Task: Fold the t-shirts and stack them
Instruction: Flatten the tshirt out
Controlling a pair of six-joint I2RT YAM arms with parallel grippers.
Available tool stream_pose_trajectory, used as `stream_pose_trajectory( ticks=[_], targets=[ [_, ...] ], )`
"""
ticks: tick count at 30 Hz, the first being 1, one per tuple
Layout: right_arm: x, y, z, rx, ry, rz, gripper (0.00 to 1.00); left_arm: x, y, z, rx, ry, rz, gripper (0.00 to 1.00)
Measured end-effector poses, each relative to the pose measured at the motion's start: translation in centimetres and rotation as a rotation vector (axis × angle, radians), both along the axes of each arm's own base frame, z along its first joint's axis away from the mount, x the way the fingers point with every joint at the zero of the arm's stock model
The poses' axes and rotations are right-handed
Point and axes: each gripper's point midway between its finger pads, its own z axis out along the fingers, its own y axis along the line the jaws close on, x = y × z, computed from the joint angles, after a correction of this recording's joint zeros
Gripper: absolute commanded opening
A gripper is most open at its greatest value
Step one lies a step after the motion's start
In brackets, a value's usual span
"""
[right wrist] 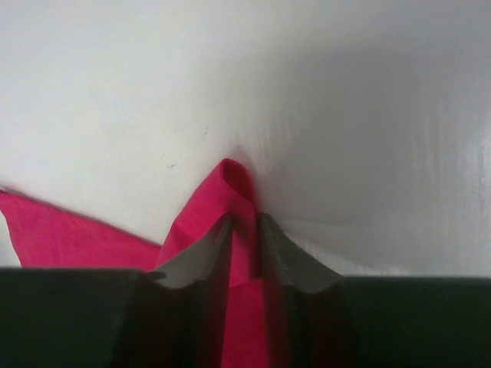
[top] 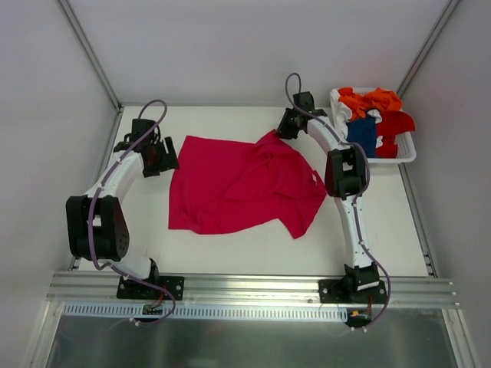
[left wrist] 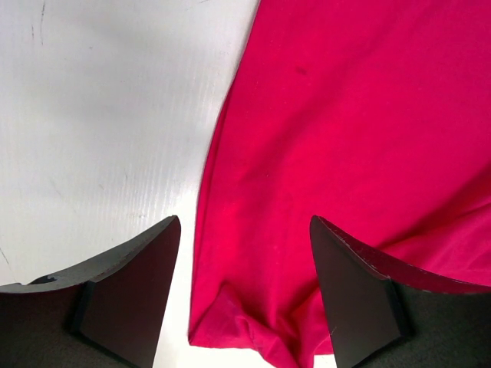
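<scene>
Your right end effector grips the crimson-pink t-shirt; left end effector, open, hovers above its left edge.

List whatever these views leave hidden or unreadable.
- Right wrist view: the right gripper pinches a fold of the crimson-pink cloth t-shirt; its own dark fingers hide the cloth below.
- Top view: its fingertips are hidden under its black wrist.
- Top view: the bunched orange, red and dark blue cloth shirts overlap in the white slatted plastic basket, hiding lower layers.
- Left wrist view: picture edges cut the t-shirt off.
</scene>
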Motion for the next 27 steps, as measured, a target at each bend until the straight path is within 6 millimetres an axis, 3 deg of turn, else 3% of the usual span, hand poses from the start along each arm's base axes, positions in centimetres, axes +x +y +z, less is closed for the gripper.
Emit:
stream_pose_trajectory(
  ticks=[4,7,11,14,19,23,27],
  targets=[
    [-0.1,0.1,-0.1,-0.004,0.003,0.004,0.01,0.3,0.1,-0.4,-0.004,0.015,0.004,0.7],
    [-0.1,0.0,-0.1,-0.007,0.003,0.004,0.01,1.7,0.4,-0.5,-0.007,0.023,0.013,0.73],
    [-0.2,-0.1,-0.1,-0.009,0.003,0.006,0.01,5.8,0.8,-0.4,-0.017,0.012,0.037,0.76],
    [-0.3,-0.2,0.3,-0.014,0.0,0.012,0.01,10.0,0.8,-0.4,-0.03,-0.017,0.054,0.78],
    [-0.1,-0.2,2.7,-0.013,-0.041,0.026,0.01,15.8,0.4,-1.3,-0.067,-0.058,0.073,0.78],
    [-0.1,0.0,5.1,0.003,-0.079,0.038,0.0,18.3,0.0,-3.2,-0.105,-0.049,0.1,0.77],
    [-0.1,0.2,5.7,0.012,-0.086,0.045,0.0,19.3,-0.4,-5.0,-0.138,-0.024,0.126,0.76]
  ],
)
